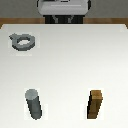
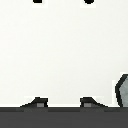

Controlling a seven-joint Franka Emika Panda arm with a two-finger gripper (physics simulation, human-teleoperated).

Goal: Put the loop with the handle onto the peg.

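The loop with the handle [image 1: 22, 41] is a flat grey ring with a small tab. It lies on the white table at the back of the exterior view's left. The peg [image 1: 34, 104] is an upright grey cylinder at the front left. The gripper shows at the top centre of the exterior view. In the wrist view the two dark tips of my gripper [image 2: 64, 1] show, set wide apart with nothing between them, above bare table. A grey faceted edge [image 2: 123, 90] at the frame's border looks like part of the loop, off to the side of the gripper.
A brown wooden block [image 1: 96, 104] stands upright at the front of the exterior view's right, level with the peg. The robot's base [image 1: 63, 7] is at the table's far edge. In the wrist view the dark band [image 2: 64, 117] along the bottom is part of my gripper.
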